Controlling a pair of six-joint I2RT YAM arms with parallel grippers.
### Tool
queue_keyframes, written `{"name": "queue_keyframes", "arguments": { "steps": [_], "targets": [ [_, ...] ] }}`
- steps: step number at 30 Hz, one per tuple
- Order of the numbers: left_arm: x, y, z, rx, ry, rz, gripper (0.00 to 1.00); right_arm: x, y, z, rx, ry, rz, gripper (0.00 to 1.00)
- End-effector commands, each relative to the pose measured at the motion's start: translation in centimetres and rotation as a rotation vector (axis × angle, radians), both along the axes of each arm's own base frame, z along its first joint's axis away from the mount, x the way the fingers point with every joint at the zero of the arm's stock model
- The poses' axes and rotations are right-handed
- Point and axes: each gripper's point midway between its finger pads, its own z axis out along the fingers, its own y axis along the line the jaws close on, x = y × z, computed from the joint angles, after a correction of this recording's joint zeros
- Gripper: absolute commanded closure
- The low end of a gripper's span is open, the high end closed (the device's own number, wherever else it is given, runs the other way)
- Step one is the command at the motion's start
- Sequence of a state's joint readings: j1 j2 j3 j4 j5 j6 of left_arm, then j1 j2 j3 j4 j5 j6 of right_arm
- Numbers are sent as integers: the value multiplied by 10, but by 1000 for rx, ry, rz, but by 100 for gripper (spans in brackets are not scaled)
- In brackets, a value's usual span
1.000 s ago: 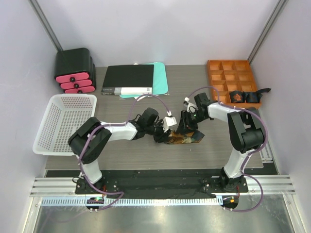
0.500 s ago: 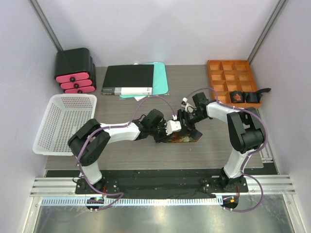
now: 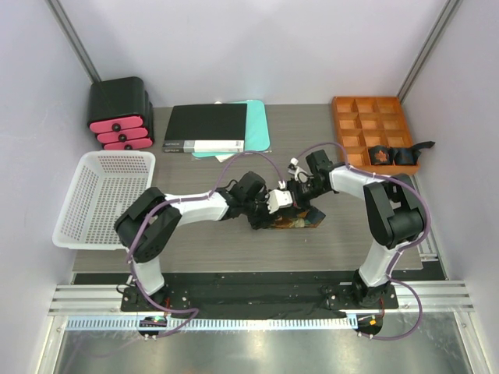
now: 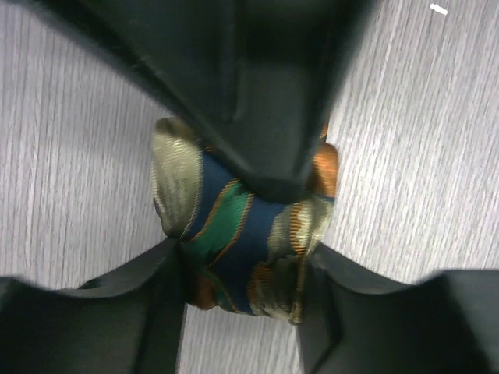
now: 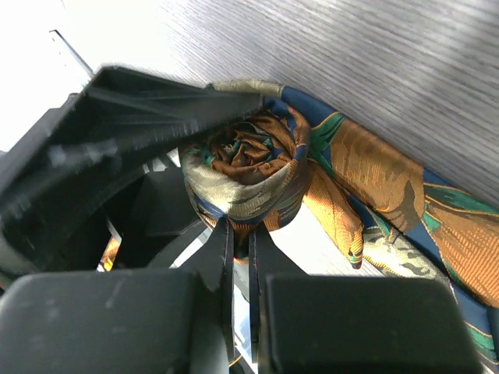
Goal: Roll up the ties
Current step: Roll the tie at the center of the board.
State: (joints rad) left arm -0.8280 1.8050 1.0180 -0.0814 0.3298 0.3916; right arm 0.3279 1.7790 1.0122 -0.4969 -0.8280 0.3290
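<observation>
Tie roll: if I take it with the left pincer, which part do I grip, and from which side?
Take the tie roll across its round outer wall, one finger on each side, where the left pincer sits. Come from the side away from the loose tail lying flat on the table, so the fingers likely won't pull layers open.

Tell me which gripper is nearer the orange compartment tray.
Right. The right gripper reaches the rolled tie from the tray's side, front-left of the orange tray; the left gripper grips it from the opposite, left side.
</observation>
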Motion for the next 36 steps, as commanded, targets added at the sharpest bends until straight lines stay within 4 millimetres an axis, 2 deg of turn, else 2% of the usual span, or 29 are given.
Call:
{"name": "queue_keyframes", "arguments": {
  "steps": [1,6,11,14,18,23,28,31,34,35,36],
  "targets": [
    [-8,27,-27,66,119,60,44,-14,-16,-12,-76,7,12,99],
    [-9,15,10,-115,118,41,28,-12,-32,-39,-109,67,-9,99],
    [0,0,36,-254,93,40,22,-9,-43,-57,-153,52,2,99],
    [0,-9,44,-310,100,27,20,-10,-52,-67,-205,47,3,99],
    [4,-26,56,-391,92,-19,10,-10,-63,-83,-290,61,-2,99],
    [-6,-38,52,-407,54,-135,9,-10,-76,-101,-387,93,-5,99],
    [-15,-40,35,-379,2,-205,12,-11,-76,-107,-396,116,27,99],
    [-12,-39,26,-360,-30,-202,16,-14,-72,-111,-396,128,51,99],
    [-12,-40,17,-327,-66,-233,27,-17,-63,-113,-379,137,80,99],
    [-13,-38,13,-303,-68,-239,38,-16,-61,-112,-371,133,84,99],
    [-14,-36,9,-281,-86,-261,45,-16,-57,-111,-364,134,90,99]
  ]
}}
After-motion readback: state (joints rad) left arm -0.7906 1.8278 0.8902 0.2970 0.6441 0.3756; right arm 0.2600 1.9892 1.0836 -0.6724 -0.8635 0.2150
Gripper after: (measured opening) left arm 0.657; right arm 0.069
